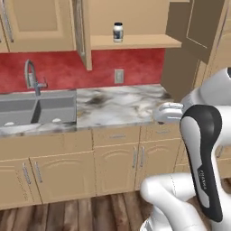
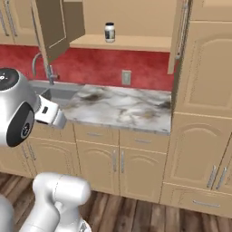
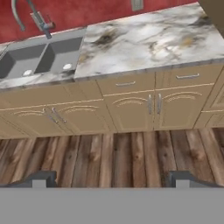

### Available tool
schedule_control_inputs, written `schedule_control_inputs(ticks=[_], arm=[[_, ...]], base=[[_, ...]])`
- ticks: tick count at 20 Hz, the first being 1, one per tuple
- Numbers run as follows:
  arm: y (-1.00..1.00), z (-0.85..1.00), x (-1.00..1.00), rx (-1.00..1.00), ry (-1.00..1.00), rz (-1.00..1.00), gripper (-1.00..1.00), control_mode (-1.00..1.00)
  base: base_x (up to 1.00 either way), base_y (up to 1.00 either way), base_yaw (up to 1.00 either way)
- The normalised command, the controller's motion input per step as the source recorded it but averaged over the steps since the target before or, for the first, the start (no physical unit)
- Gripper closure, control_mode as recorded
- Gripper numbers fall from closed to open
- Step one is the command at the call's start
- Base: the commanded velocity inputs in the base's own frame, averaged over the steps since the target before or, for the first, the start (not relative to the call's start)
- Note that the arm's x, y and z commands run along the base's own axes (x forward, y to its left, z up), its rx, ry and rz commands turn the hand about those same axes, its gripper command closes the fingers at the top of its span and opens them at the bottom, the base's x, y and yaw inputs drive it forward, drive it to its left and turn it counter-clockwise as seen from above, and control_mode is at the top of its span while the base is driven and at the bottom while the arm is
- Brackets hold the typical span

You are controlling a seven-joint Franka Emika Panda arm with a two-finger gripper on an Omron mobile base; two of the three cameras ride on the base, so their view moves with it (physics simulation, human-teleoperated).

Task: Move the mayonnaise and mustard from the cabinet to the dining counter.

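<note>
2 base views flank sink counter (image 1: 122, 103), hand view looks down

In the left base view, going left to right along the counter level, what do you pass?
Faucet → grey sink → wall outlet → bare marble counter → the robot's white arm.

Kitchen: sink (image 1: 36, 110), cabinets (image 1: 43, 25), marble counter (image 1: 119, 103).

Open cabinet above the marble counter

The mayonnaise (image 2: 109, 32) stood upright, alone on the shelf of the cabinet (image 2: 122, 42), both doors swung wide. Below lay the veined marble counter (image 2: 122, 108), with the grey sink (image 2: 56, 94) and faucet (image 2: 45, 68) at its left.
</note>
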Motion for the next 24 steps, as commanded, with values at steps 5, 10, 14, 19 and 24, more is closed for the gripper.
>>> schedule_control_inputs(ticks=[5, 10, 14, 19, 24], arm=[[0.00, 0.00, 0.00, 0.00, 0.00, 0.00, -1.00, 1.00], [0.00, 0.00, 0.00, 0.00, 0.00, 0.00, -1.00, 1.00], [0.00, 0.00, 0.00, 0.00, 0.00, 0.00, -1.00, 1.00], [0.00, 0.00, 0.00, 0.00, 0.00, 0.00, -1.00, 1.00], [0.00, 0.00, 0.00, 0.00, 0.00, 0.00, -1.00, 1.00]], base=[[0.99, -0.47, 0.00], [0.87, 0.00, 0.00], [0.80, 0.00, 0.00], [0.69, 0.00, 0.00], [0.54, 0.00, 0.00]])
